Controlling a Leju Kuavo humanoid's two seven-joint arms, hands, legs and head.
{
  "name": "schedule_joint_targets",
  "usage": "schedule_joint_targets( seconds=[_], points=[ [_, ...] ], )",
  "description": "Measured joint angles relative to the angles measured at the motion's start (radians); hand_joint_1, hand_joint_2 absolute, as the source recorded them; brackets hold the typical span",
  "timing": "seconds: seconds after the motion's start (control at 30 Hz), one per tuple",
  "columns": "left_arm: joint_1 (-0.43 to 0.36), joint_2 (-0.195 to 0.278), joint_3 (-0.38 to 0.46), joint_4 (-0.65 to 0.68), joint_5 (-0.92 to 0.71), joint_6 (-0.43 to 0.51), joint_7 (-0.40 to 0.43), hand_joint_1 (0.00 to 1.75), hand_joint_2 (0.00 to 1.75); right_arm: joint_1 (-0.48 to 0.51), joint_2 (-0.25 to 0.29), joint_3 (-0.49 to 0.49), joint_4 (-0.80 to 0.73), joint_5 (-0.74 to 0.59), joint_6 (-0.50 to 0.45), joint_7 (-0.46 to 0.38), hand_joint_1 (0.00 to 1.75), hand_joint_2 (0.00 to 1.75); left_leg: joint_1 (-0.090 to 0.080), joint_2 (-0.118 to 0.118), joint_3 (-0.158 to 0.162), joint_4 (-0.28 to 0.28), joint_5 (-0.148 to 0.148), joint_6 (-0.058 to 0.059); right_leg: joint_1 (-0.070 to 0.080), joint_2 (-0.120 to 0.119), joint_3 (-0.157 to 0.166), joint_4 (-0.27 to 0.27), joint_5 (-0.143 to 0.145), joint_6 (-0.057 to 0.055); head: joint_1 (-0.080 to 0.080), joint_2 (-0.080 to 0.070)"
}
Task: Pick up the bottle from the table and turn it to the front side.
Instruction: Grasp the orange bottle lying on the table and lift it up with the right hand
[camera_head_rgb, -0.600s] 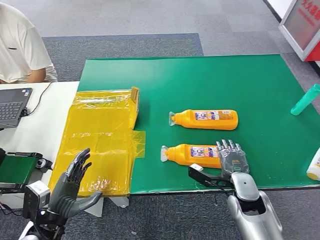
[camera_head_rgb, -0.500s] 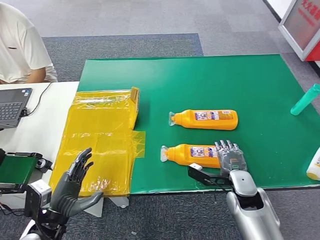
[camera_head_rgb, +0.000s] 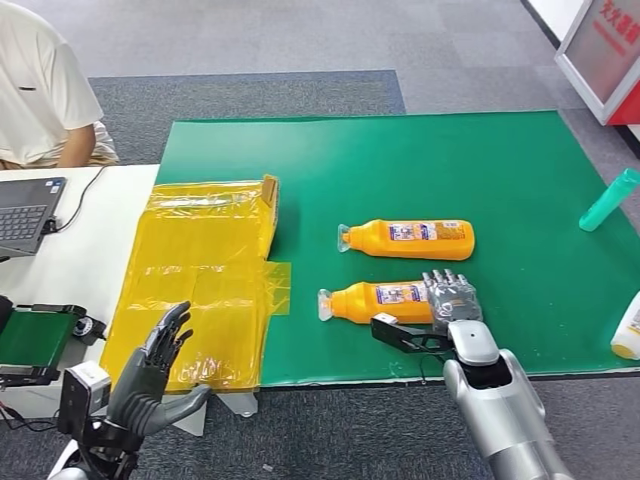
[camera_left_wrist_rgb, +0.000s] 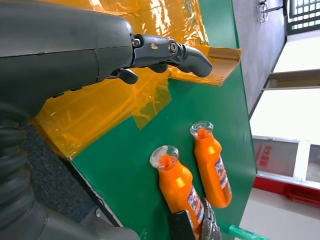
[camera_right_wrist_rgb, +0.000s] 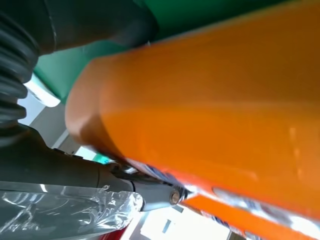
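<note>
From the head view, the near orange bottle (camera_head_rgb: 377, 299) lies on the green mat (camera_head_rgb: 528, 170), the right hand (camera_head_rgb: 450, 298) wrapped over its base; the left hand (camera_head_rgb: 155, 365) hovers with fingers spread, holding nothing. The left wrist view shows its fingers (camera_left_wrist_rgb: 181, 52) extended over yellow plastic sheeting (camera_left_wrist_rgb: 94, 100). The right wrist view shows the bottle (camera_right_wrist_rgb: 211, 110) pressed close against the hand.

Grey carpet floor (camera_head_rgb: 317, 40) surrounds a white desk (camera_head_rgb: 83, 250) beside the green-topped table (camera_head_rgb: 528, 180).

Left robot hand (camera_left_wrist_rgb: 113, 55) hangs open over yellow plastic sheet (camera_left_wrist_rgb: 113, 100); two orange bottles (camera_left_wrist_rgb: 181, 187) (camera_left_wrist_rgb: 212, 167) lie beside the sheet on the green mat (camera_left_wrist_rgb: 128, 165).
</note>
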Motion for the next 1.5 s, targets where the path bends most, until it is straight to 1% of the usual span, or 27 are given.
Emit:
schedule_joint_targets(
  seconds=[0.2,0.43,0.6,0.73,0.8,0.93,1.1,1.2,1.3,1.4,1.5],
  points=[
    [0.001,0.004,0.0,0.011,-0.001,0.005,-0.002,0.0,1.75,-0.024,0.0,0.0,0.036,0.0,-0.008,-0.013,1.75,1.75,0.0,0.0,0.001,0.0,0.001,0.0,0.0,0.0,0.0,0.0,0.001,0.0,0.0,0.0],
    [-0.009,0.008,-0.006,0.014,-0.004,0.013,0.003,0.0,1.75,-0.033,0.0,-0.004,0.051,-0.005,-0.024,-0.058,1.75,1.75,0.0,0.0,0.001,0.0,0.001,0.0,0.0,0.0,0.0,0.0,0.002,0.0,0.0,0.0],
    [-0.011,0.011,-0.006,0.014,-0.004,0.014,0.004,0.0,1.75,-0.001,0.006,-0.032,0.021,-0.053,-0.066,-0.119,1.75,1.75,0.0,0.0,0.001,0.0,0.002,-0.001,0.0,0.0,0.0,0.0,0.002,0.0,0.0,0.0],
    [-0.011,0.011,-0.006,0.014,-0.003,0.02,0.004,0.0,1.75,0.055,0.014,-0.04,-0.04,-0.081,-0.116,-0.158,1.75,1.75,0.0,0.0,-0.001,0.0,0.002,-0.001,0.0,0.0,-0.001,0.0,0.002,0.0,0.0,0.0],
    [-0.012,0.009,-0.006,0.014,0.0,0.026,0.004,0.0,1.75,0.097,0.031,-0.048,-0.088,-0.153,-0.126,-0.198,1.75,1.75,0.0,0.0,-0.001,0.0,0.002,-0.001,0.0,0.0,-0.002,0.0,0.001,0.0,0.0,0.0],
    [-0.016,-0.001,-0.007,0.014,-0.001,0.027,-0.001,0.0,1.75,0.176,0.079,-0.074,-0.192,-0.393,-0.089,-0.275,1.75,1.75,0.0,0.0,-0.003,0.0,0.001,-0.001,0.001,0.0,-0.003,0.0,0.0,-0.001,0.0,0.0],
    [-0.017,-0.003,-0.021,0.013,-0.028,0.028,-0.016,0.0,1.75,0.237,0.123,-0.101,-0.279,-0.572,-0.036,-0.304,1.75,1.75,0.0,0.0,-0.004,0.0,0.0,0.0,0.0,0.0,-0.004,0.0,0.0,-0.001,0.0,0.0],
    [-0.023,-0.003,-0.039,0.011,-0.039,0.041,-0.021,0.0,1.75,0.266,0.147,-0.113,-0.315,-0.725,0.006,-0.314,1.75,1.75,0.0,0.0,-0.004,0.0,0.0,0.0,0.0,0.0,-0.004,0.0,0.0,-0.001,0.0,0.0],
    [-0.044,-0.004,-0.065,0.007,-0.057,0.064,-0.022,0.0,1.75,0.292,0.167,-0.114,-0.341,-0.873,0.017,-0.33,1.75,1.75,0.0,0.0,-0.004,0.0,0.0,0.0,0.0,0.0,-0.004,0.0,0.0,-0.001,0.0,0.0],
    [-0.072,-0.005,-0.102,0.0,-0.094,0.088,-0.027,0.0,1.75,0.307,0.188,-0.108,-0.356,-0.955,-0.001,-0.353,1.75,1.75,0.0,0.0,-0.004,0.0,0.0,0.0,0.001,0.0,-0.004,0.0,0.0,-0.001,0.0,0.0],
    [-0.101,-0.004,-0.142,-0.021,-0.135,0.099,-0.065,0.0,1.75,0.306,0.202,-0.093,-0.385,-0.994,-0.029,-0.388,1.75,1.75,0.0,0.0,-0.005,0.0,0.001,-0.001,0.001,0.0,-0.005,0.0,0.0,-0.001,0.0,0.0]
  ],
)
